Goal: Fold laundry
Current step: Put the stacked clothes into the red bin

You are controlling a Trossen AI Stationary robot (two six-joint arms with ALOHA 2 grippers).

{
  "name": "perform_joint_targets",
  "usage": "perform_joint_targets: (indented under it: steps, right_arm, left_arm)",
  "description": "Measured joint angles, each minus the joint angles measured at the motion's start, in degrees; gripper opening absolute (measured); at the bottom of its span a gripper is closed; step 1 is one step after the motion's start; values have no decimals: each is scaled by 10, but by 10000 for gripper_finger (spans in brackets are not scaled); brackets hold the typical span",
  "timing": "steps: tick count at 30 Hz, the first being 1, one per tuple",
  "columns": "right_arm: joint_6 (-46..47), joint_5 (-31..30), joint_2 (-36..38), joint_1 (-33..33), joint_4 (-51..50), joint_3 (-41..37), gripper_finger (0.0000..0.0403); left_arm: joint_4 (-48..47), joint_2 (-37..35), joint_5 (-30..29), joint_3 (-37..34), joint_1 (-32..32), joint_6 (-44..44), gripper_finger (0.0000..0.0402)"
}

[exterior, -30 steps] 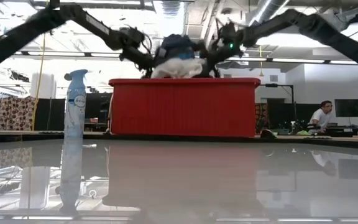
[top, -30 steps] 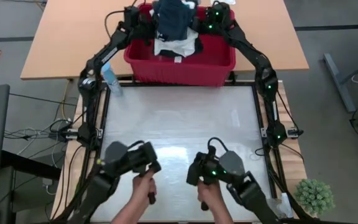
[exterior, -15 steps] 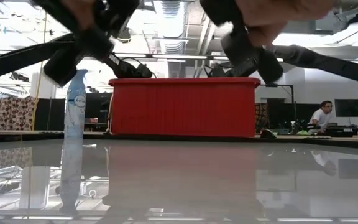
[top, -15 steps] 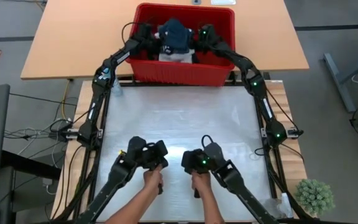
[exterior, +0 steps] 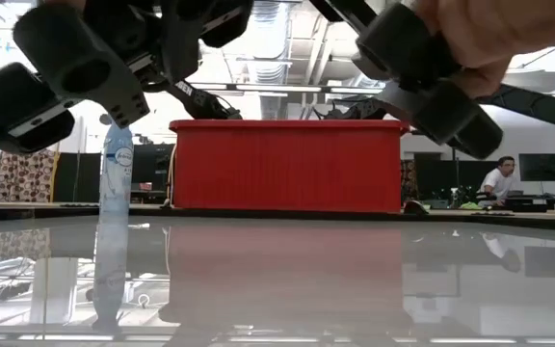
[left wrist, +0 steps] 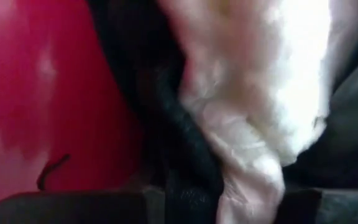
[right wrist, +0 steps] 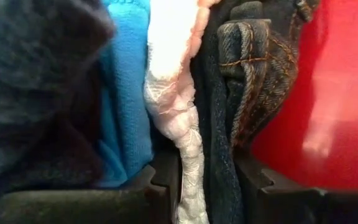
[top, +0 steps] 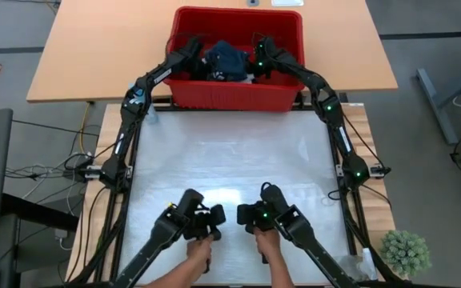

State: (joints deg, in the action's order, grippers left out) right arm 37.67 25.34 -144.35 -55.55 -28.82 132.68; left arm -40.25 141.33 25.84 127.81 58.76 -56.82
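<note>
Reaching into the red basket (top: 238, 92) at the far edge of the table (top: 230, 160), both arms have their grippers down among the laundry (top: 224, 62), a soft heap that sits wholly inside the basket and has not yet reached the table. The left gripper (top: 189, 58) is at the left side of the pile; its wrist view shows a white lacy garment (left wrist: 260, 93) and a black garment (left wrist: 160, 124) running down between its dark fingers (left wrist: 73, 208), so it looks pinched on that bunch of cloth. The right gripper (top: 259, 62) is at the right side; between its fingers (right wrist: 73, 205) hang the same white lace (right wrist: 173, 106) and a dark denim piece with orange stitching (right wrist: 253, 68), with a teal garment (right wrist: 126, 93) just beside, so it too appears pinched on cloth rather than spread. At the near edge a person's hands (top: 201, 250) hold two control arms. A spray bottle (exterior: 116, 173) stands beside the basket. These clothes should be light, limp and prone to tangle: lifting a mixed bunch will likely drag neighbours along. The lace may snag and stretch; denim is heavier and stiffer. A hem or waistband edge of one single garment would be the better hold.
</note>
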Motion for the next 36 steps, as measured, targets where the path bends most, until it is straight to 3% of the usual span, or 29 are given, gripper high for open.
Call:
perform_joint_targets:
  steps: [10,13,17,20,24,30,36]
  right_arm:
    - [-71,39,0,-37,-59,0,113]
    - [-86,43,0,-42,-72,0,174]
    - [-96,43,0,-50,-79,-1,275]
    - [-97,43,0,-59,-79,-1,314]
    - [-99,46,8,-72,-77,-2,323]
    - [-109,29,50,-93,-42,-1,316]
    - [-112,26,81,-107,-20,-1,316]
  left_arm:
    - [-23,0,-18,-2,-34,-42,71]
    - [-22,0,-22,-3,-29,-43,100]
    - [0,0,-17,-3,-19,-31,171]
    - [-6,0,-34,-3,-11,-41,217]
    - [0,0,-58,-4,-4,-73,245]
    - [63,1,-80,21,8,-78,250]
    - [28,0,-118,71,18,-78,251]
